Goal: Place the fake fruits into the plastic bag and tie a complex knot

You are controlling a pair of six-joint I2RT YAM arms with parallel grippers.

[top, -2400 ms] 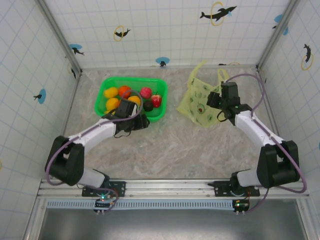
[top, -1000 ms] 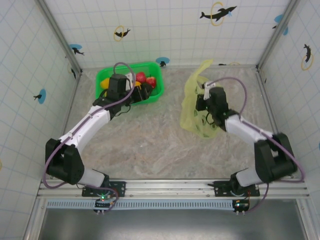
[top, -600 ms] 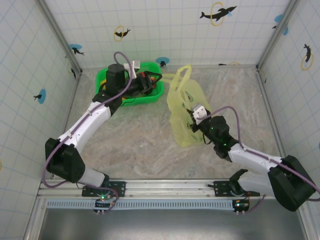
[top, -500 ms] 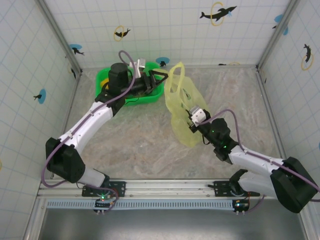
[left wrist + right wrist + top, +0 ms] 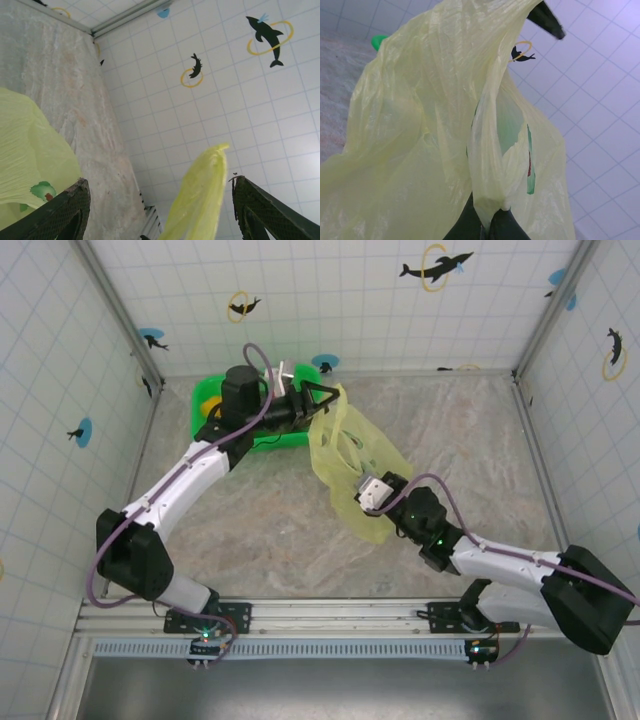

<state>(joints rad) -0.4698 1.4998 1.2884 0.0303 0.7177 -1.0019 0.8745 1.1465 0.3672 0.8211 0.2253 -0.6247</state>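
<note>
The plastic bag (image 5: 350,455) hangs stretched between the two grippers, just to the right of the green tray (image 5: 205,400) and a little nearer the arm bases than it. Its lower end droops toward the marbled tabletop (image 5: 260,530) further from the tray. It is thin, crinkled and pale yellow-green, with a small green and red print showing through one side (image 5: 529,172).

The right gripper (image 5: 487,227) holds the end of the bag away from the tray. In its wrist view its dark fingers are pressed together on a gathered fold of the plastic, and the rest of the bag billows up in front of the lens. From above, this gripper (image 5: 368,490) sits over the bag's near side, well apart from the tray.

The left gripper (image 5: 325,402) is at the tray's right edge, at the bag's upper end. In its wrist view its jaws are spread wide, and a loop handle (image 5: 200,195) stands upright between the two fingers (image 5: 65,210), nearer the right one. Nothing shows it pinched. The bag's body bulges at the left.

The left arm (image 5: 200,465) lies across the tray and hides most of its contents. White tiled walls with dolphin stickers (image 5: 270,32) stand behind the tray.
</note>
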